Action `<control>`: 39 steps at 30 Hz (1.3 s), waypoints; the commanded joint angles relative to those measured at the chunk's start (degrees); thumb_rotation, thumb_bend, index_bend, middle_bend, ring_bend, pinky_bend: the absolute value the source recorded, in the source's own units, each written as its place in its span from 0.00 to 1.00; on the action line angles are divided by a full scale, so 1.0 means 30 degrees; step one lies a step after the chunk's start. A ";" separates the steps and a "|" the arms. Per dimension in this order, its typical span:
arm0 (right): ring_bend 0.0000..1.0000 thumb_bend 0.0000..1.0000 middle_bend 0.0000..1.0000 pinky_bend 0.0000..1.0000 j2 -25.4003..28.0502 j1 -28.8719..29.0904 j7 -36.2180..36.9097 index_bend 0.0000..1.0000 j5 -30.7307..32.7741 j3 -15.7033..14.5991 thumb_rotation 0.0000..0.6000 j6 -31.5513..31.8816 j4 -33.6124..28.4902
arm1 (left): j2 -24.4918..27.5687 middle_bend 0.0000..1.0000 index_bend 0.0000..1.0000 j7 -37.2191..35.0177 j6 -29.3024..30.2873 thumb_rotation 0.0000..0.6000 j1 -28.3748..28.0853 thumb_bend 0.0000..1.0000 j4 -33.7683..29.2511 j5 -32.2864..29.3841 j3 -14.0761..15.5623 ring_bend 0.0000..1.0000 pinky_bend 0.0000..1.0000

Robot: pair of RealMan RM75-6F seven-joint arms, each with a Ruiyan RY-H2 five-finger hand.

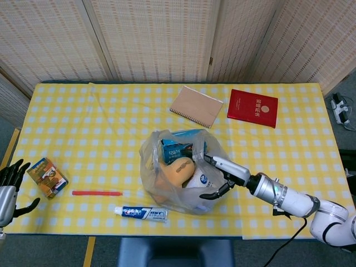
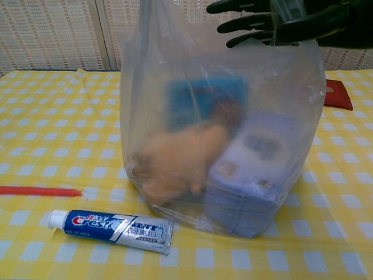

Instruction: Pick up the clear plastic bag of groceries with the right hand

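The clear plastic bag (image 1: 181, 178) stands upright on the yellow checked table (image 1: 83, 122), holding a blue box, an orange-tan item and a white-and-blue pack. My right hand (image 1: 222, 169) is at the bag's right upper rim, with its fingers stretched left over the opening and its thumb lower, against the bag's side. In the chest view the bag (image 2: 221, 140) fills the middle and the dark right hand (image 2: 280, 20) spreads across its top right edge; no closed grip shows. My left hand (image 1: 10, 186) hovers at the table's front left corner, holding nothing, with its fingers apart.
A toothpaste tube (image 1: 140, 212) lies just in front of the bag, with a red stick (image 1: 97, 193) to its left. A snack pack (image 1: 47, 176) sits near the left hand. Behind the bag lie a brown notebook (image 1: 196, 105) and a red book (image 1: 252, 108).
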 commanded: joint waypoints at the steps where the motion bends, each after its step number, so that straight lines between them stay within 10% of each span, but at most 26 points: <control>1: 0.00 0.26 0.00 0.00 -0.0122 0.0326 -0.4226 0.00 0.2628 0.1260 1.00 -0.2026 -0.2358 | 0.0214 0.00 0.00 -0.0468 0.0133 1.00 0.0120 0.27 -0.0020 0.0221 0.0108 0.00 0.00; 13: 0.00 0.26 0.00 0.00 -0.2527 0.0921 -0.7824 0.00 0.5297 0.3086 1.00 -0.3897 -0.3098 | 0.0921 0.00 0.00 -0.1787 0.0664 1.00 0.0607 0.27 -0.0127 0.0580 0.0318 0.00 0.00; 39: 0.00 0.26 0.00 0.00 -0.6380 0.1472 -0.5885 0.00 0.5129 0.5293 1.00 -0.3547 -0.0162 | 0.1097 0.00 0.00 -0.3262 0.1235 1.00 0.0845 0.27 0.0358 0.0948 0.0116 0.01 0.00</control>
